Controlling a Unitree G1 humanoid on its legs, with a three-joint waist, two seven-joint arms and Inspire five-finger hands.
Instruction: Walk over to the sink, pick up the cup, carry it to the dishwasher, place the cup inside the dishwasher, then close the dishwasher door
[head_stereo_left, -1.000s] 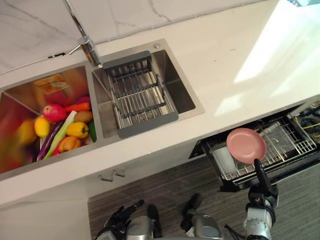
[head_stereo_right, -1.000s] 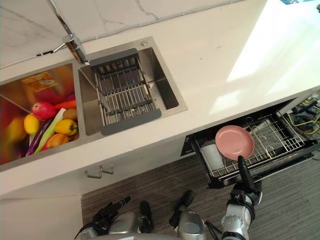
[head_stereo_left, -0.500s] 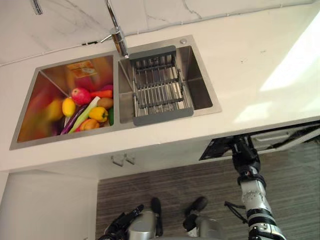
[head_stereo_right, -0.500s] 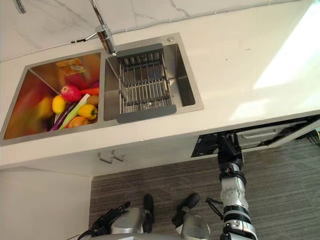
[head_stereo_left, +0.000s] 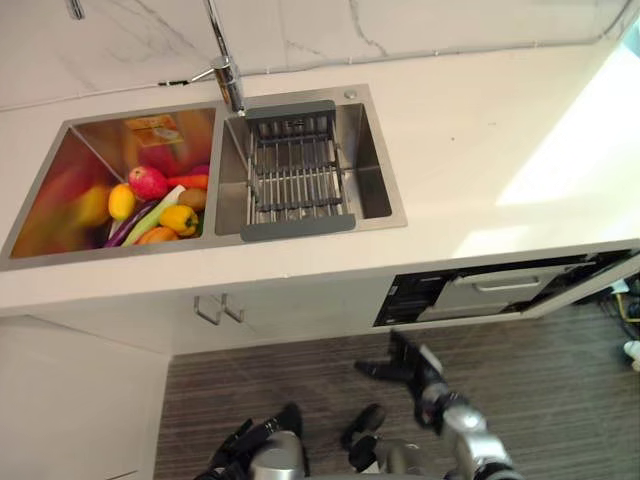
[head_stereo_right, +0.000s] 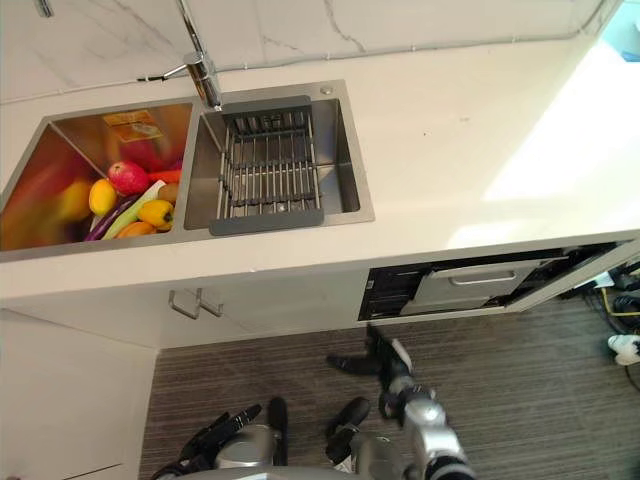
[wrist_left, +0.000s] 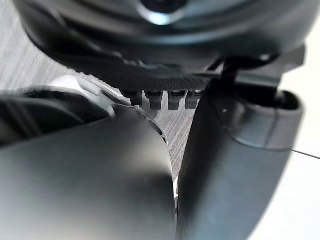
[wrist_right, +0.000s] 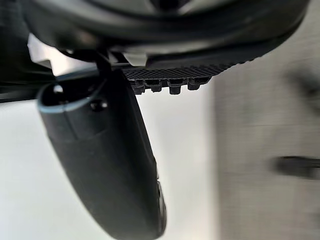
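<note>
Right hand (head_stereo_left: 408, 366) is hanging before the dishwasher (head_stereo_left: 488, 293), fingers spread, holding nothing; the dishwasher is sitting nearly closed under the bench (head_stereo_left: 470, 130); left hand (head_stereo_left: 238, 446) is hanging relaxed, empty; where the cup is lying, I cannot tell.

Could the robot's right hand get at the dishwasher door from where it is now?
Probably yes: the right hand hangs open just in front of the dishwasher door, with nothing between them.

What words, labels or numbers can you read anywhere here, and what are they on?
Orange label on the back wall of the left sink basin: print too blurred to read.
No other readable word, number or sign.
</note>
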